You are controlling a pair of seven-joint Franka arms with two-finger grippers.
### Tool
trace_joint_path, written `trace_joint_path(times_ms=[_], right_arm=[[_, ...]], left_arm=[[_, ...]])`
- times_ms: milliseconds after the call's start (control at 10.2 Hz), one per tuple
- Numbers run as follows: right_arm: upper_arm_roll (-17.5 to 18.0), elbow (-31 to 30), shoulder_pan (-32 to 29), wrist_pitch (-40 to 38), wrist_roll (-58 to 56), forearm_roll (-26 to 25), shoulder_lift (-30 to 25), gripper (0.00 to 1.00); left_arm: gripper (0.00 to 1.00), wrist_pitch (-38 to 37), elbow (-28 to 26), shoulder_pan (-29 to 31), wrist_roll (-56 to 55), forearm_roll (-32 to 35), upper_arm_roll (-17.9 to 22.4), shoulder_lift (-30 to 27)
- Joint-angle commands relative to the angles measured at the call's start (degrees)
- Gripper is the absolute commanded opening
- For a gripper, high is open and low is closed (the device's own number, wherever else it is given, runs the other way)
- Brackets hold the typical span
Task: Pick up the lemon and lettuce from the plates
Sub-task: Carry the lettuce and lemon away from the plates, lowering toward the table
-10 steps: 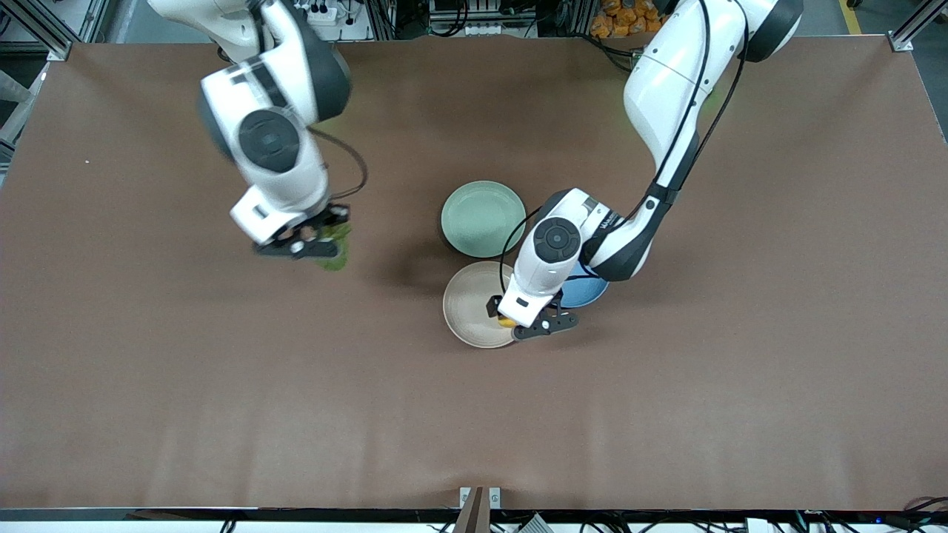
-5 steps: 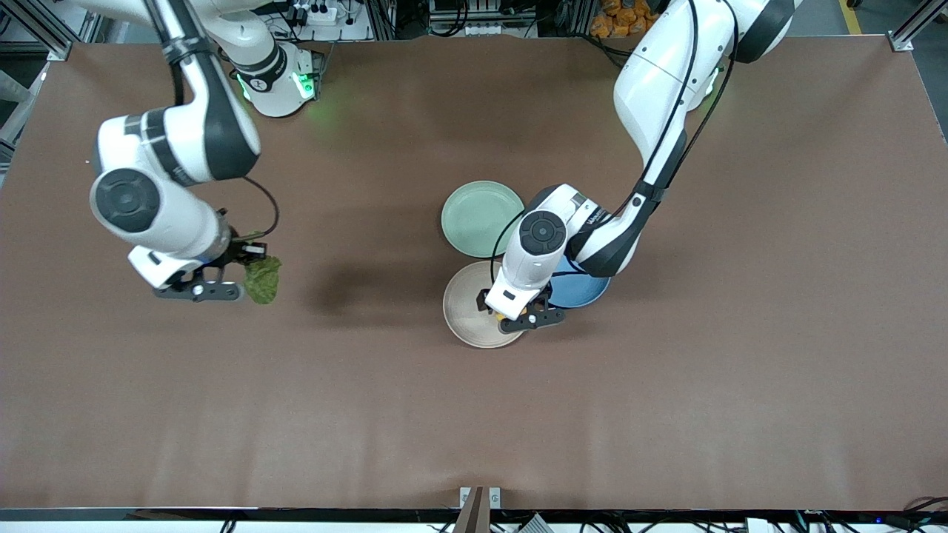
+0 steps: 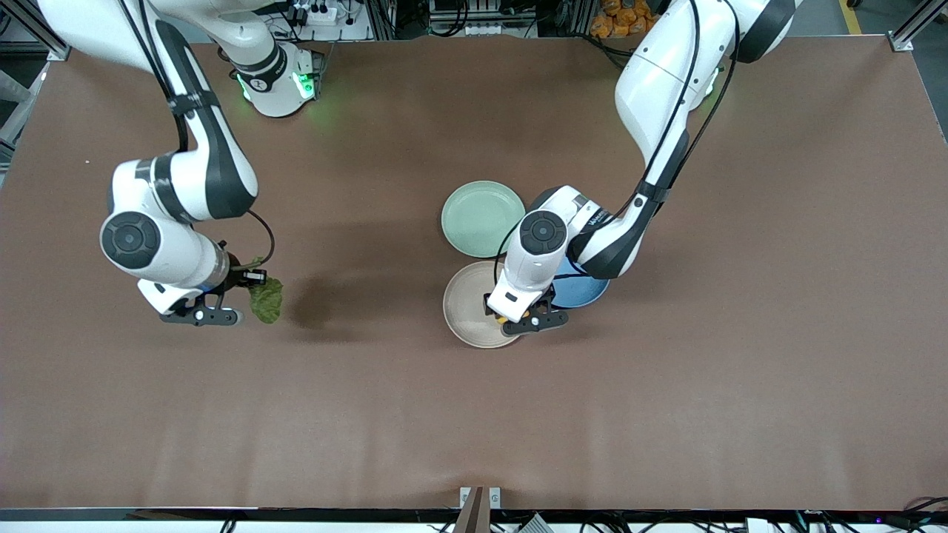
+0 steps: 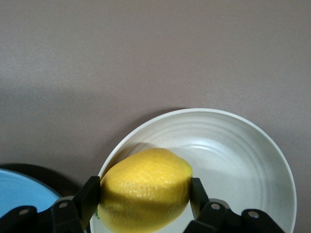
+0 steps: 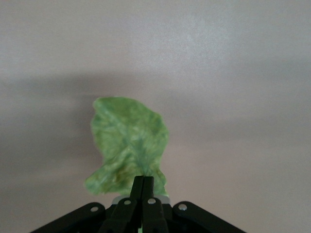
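Front view: since the earlier frames the right arm has swung away from the plates toward its own end of the table and dropped lower. Its right gripper [image 3: 222, 309] is clamped on the lettuce [image 3: 266, 299], which hangs over bare brown table [image 3: 474, 414]. The left gripper [image 3: 518, 317], spread wide a second ago, has since closed on the lemon [image 3: 503, 319] at the edge of the beige plate [image 3: 466, 303]. The mint green plate [image 3: 483, 218] lies farther from the front camera, touching the beige one; a blue plate [image 3: 585, 291] sits beside both, largely under the left arm. Cables and metal framing run along the table's edge by the arm bases.

Left wrist view: the lemon [image 4: 145, 190] sits squarely between both fingers [image 4: 92, 194], pinched at its ends, above the beige plate [image 4: 252, 155]. The blue plate [image 4: 22, 191] shows at the corner.

Right wrist view: the right gripper [image 5: 144, 187] has its fingers pressed together on the base of the lettuce [image 5: 129, 145], the leaf extending outward above plain table [image 5: 233, 73].
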Motion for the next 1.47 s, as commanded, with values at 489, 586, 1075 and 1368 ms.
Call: trace_joint_path(times_ms=[489,586,1075,1368], right_arm=[[-0.55,-1.15,-1.10,1.08,-0.87,0.64,2.44,0.00],[-0.64,-2.02,-1.19,2.30,-0.96,0.12,2.70,0.00],[-2.39,-3.88,-1.80,5.04,-2.63,-2.78,3.58,0.00],[-3.01,-3.88,-1.89,6.00,-2.72,-3.23,4.37,0.00]], left_arm=[[0.00,-15.82,-0.51,3.61,-1.04,1.88,0.56,-12.60],[0.00,-16.45,-1.82,5.80,0.97,1.80,0.39,-14.27],[0.00,-16.45,-11.22,17.31,13.09,1.36,-0.05,-20.08],[0.00,-16.19,-14.13,22.85,21.79,1.27,-0.05,-19.21]])
